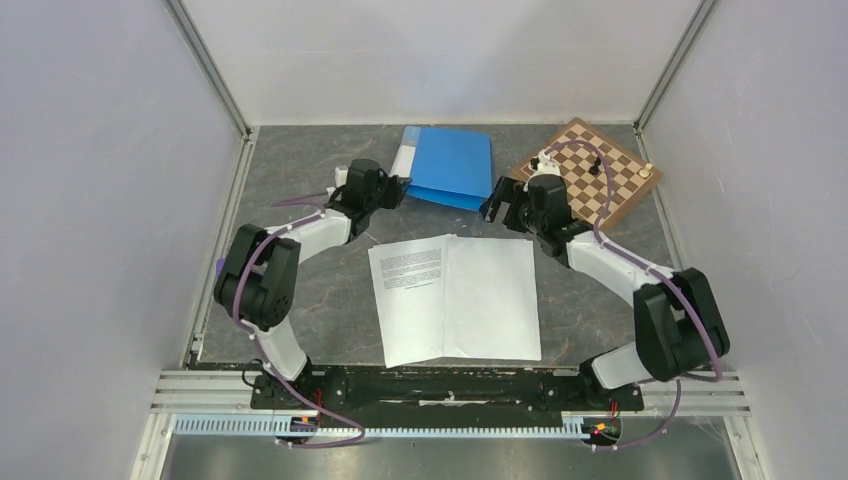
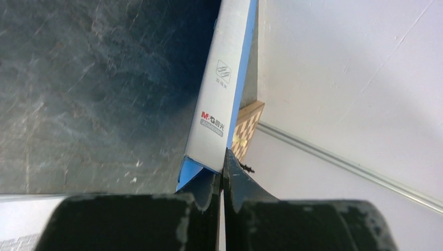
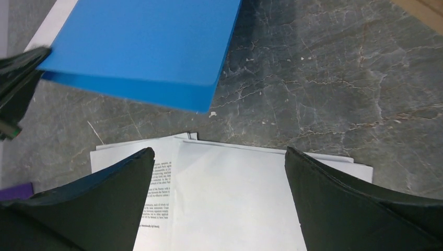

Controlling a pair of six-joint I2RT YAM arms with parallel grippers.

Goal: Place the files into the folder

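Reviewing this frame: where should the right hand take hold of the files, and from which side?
Probably the far edge of the files, approached from the folder side with the open right hand kept low: the sheets lie flat and thin, and that edge is nearest.

I'm looking into a lab test cell: plain white panels (image 1: 100,150) held by aluminium posts (image 1: 210,65) wall in the grey stone-patterned tabletop (image 1: 320,300) left, far and right, and an aluminium rail (image 1: 195,390) with purple cabling (image 1: 330,437) runs along the near edge.
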